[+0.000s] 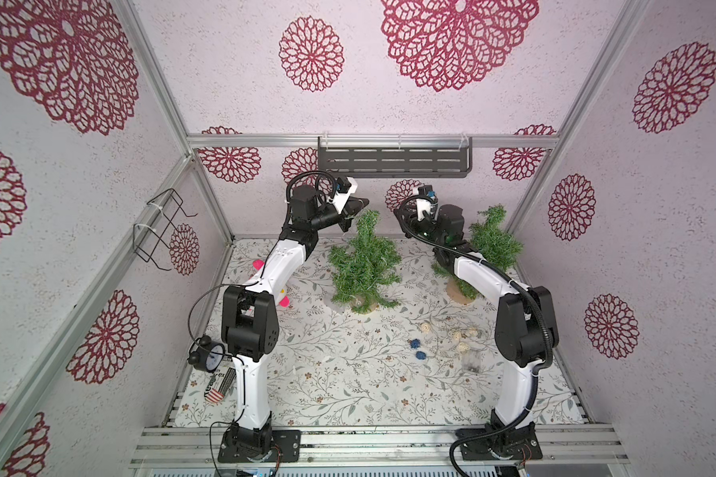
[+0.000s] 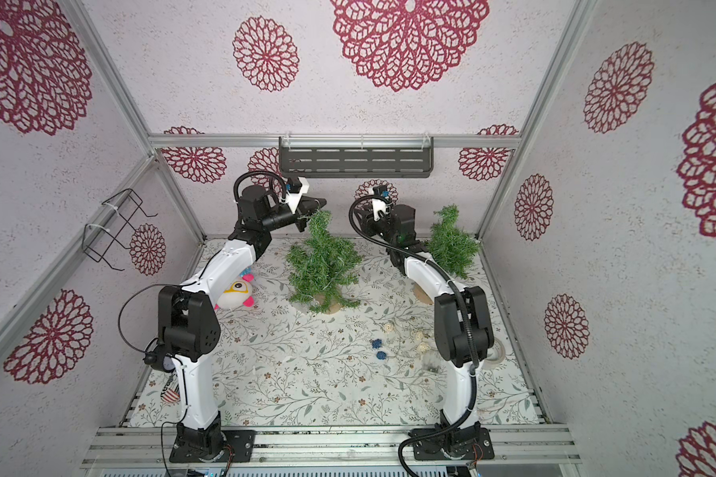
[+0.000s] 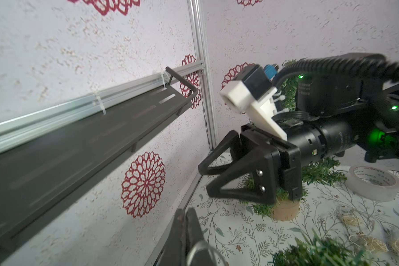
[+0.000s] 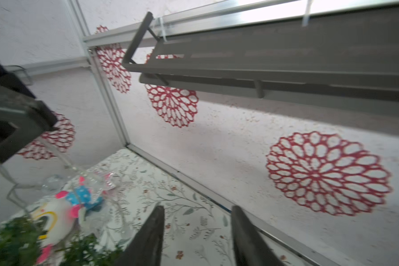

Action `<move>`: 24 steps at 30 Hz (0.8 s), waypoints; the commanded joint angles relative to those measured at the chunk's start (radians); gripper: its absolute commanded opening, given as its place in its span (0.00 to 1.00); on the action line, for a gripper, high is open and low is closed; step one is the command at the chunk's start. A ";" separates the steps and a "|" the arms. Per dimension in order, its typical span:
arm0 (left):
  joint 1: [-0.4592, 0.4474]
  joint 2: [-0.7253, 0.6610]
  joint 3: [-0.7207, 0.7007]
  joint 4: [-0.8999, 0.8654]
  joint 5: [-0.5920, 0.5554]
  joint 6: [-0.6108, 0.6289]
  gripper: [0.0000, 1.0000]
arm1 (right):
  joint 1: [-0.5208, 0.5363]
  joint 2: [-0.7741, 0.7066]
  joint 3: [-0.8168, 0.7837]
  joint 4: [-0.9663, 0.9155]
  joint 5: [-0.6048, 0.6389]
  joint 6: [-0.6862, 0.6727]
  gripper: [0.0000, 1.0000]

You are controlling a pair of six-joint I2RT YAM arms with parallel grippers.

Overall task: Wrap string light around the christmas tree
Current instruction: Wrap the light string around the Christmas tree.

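The christmas tree [image 1: 364, 264] [image 2: 321, 264] stands green on a wooden base at the table's back middle, with thin clear wire among its branches. My left gripper [image 1: 353, 215] [image 2: 309, 215] [image 3: 186, 210] sits at the tree's tip, shut on the string light's clear wire [image 4: 62, 159], which hangs down to the tree. The rest of the string light [image 1: 459, 336], with rattan balls and blue balls [image 1: 416, 347], lies on the table at front right. My right gripper [image 1: 398, 217] [image 3: 205, 179] [image 4: 197, 207] hovers to the tree's right, open and holding nothing.
A second green tree [image 1: 492, 243] stands behind the right arm. A dark shelf [image 1: 393, 163] hangs on the back wall above both grippers. A wire basket [image 1: 162, 223] is on the left wall. Plush toy [image 2: 236, 293], alarm clock [image 1: 207, 355] and tape roll [image 3: 373, 184] lie on the table.
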 commanded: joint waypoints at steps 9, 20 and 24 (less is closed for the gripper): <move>-0.025 0.074 0.105 0.054 0.098 -0.074 0.00 | 0.050 0.135 0.178 0.023 -0.235 -0.043 0.80; -0.041 0.066 0.111 -0.005 0.111 -0.049 0.01 | 0.074 0.260 0.317 0.169 -0.148 0.131 0.46; -0.039 0.036 0.077 -0.012 0.094 -0.027 0.08 | 0.067 0.205 0.230 0.203 -0.040 0.100 0.10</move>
